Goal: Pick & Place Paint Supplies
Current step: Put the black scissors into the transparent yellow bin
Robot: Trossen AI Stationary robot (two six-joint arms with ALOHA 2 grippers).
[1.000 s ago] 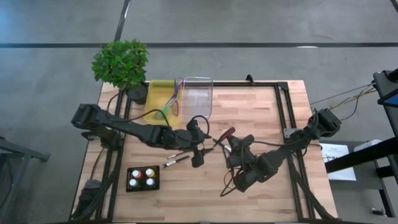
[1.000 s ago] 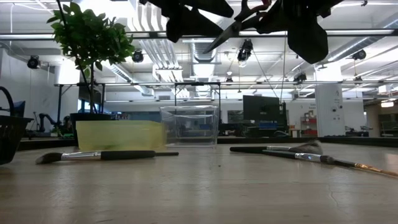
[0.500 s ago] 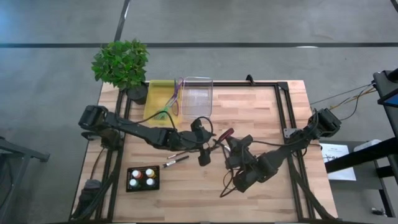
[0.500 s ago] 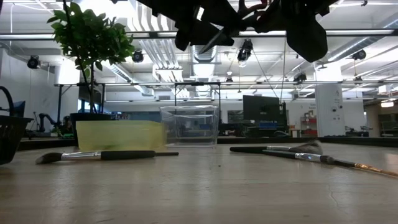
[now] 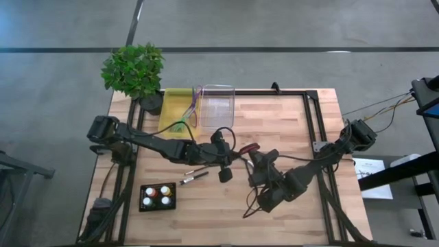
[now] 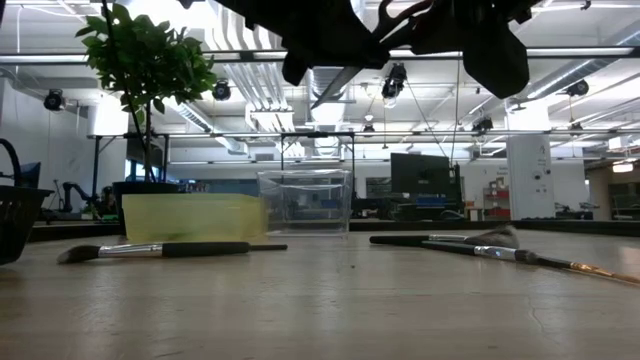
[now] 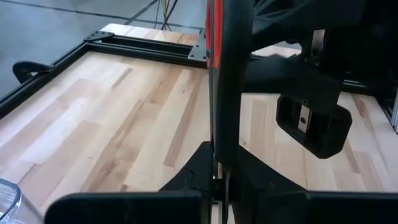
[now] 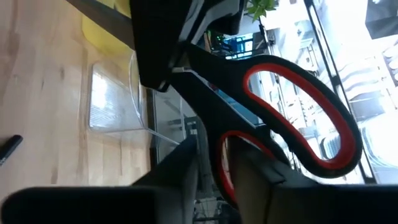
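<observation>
A pair of scissors (image 5: pixel 247 148) with black handles lined in red hangs high above the table's middle, between my two grippers. My left gripper (image 5: pixel 232 158) is shut on the blade end, and my right gripper (image 5: pixel 255 158) has the handle end between its fingers. Two thin dark-handled paintbrushes (image 5: pixel 195 174) lie flat on the wood below the left gripper. In the low view a fan-headed brush (image 6: pixel 455 238) and two more brushes (image 6: pixel 150 250) lie on the table. A black tray (image 5: pixel 157 197) at the near left holds several small paint bottles. My left gripper pinches the closed blades (image 7: pixel 219 163) between its two fingers, coming level from the table's left. The scissors stand edge-on in the hold, lifted clear of the table. My right gripper has the lower handle loop (image 8: pixel 222 163) between its two fingers, coming from the table's right; whether both fingers still press on it cannot be told.
A clear plastic box (image 5: pixel 217 106) and a yellow-green tray (image 5: pixel 177 110) stand at the far edge, beside a potted plant (image 5: pixel 134 68) at the far left corner. A black frame rail (image 5: pixel 312 116) runs round the table top. Bare wood lies at the near right.
My left gripper has moved toward the table's right, up to the scissors held by my right gripper, and has closed over their blades. The scissors have stayed in the air at about the same place.
</observation>
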